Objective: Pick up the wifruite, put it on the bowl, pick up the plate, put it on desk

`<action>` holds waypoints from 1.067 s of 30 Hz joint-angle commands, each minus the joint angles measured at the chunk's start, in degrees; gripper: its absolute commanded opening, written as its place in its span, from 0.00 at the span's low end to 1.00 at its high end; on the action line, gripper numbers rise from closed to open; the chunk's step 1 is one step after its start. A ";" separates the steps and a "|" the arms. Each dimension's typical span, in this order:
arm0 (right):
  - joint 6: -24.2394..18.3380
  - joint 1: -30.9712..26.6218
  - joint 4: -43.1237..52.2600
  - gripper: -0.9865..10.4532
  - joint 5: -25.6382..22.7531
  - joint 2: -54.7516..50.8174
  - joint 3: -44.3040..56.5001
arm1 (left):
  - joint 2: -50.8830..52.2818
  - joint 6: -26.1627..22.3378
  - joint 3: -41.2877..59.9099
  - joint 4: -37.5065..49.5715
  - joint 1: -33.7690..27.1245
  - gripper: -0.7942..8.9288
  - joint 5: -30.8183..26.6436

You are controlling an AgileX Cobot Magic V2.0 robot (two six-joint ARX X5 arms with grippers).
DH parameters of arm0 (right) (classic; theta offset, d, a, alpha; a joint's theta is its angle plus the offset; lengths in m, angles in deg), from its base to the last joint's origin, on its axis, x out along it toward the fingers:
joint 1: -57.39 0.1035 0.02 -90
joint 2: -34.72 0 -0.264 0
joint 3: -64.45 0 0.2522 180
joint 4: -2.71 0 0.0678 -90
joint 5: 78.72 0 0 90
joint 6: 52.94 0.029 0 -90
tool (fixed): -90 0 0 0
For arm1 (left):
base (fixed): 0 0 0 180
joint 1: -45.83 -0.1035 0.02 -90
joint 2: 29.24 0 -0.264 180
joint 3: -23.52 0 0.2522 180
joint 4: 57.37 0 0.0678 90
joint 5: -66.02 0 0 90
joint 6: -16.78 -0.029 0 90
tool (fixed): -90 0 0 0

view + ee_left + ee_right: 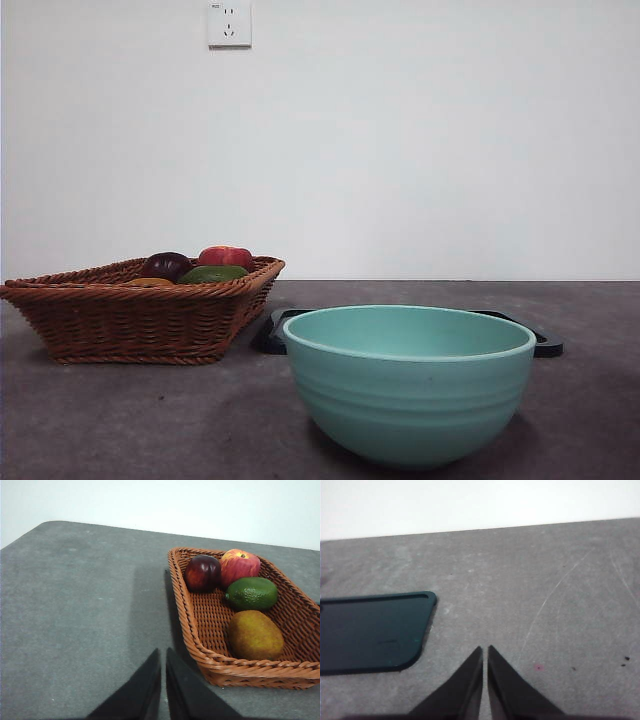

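We see the dark grey bench [120, 420] filling the lower part of the front view, below a white wall with a socket [229, 23]. The wicker basket [120, 325] sits on the bench's left side, and the pale teal bowl [410, 385] stands nearest the camera, right of the basket and apart from it. The bowl hides most of a flat black tray [370, 632] behind it, so only the tray's ends show at either side.

In the basket lie four fruits. The orange-brown wifruite [255, 635] rests near one corner, just beside a green avocado-like fruit [252, 593]. Past those, a red fruit [239, 566] and a dark purple fruit [202, 573] sit touching each other.

The left tool [163, 654] hovers over bare bench just outside the basket's rim, its jaws nearly together and holding nothing. The right tool [485, 651] hangs over bare bench near the tray's corner, jaws likewise narrowed to a slit and empty.
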 commanded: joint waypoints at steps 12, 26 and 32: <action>13.18 2.80 -0.24 0.09 0.07 0.39 -9.09 | -0.09 8.07 -8.81 -0.96 0.13 0.10 0.11; 10.03 7.56 -15.23 0.09 4.98 15.12 -31.41 | -8.46 8.59 -31.26 -13.99 0.26 0.10 4.94; 8.59 9.29 -19.63 0.09 12.00 21.20 -39.60 | -13.90 8.72 -37.83 -18.58 0.26 0.10 11.85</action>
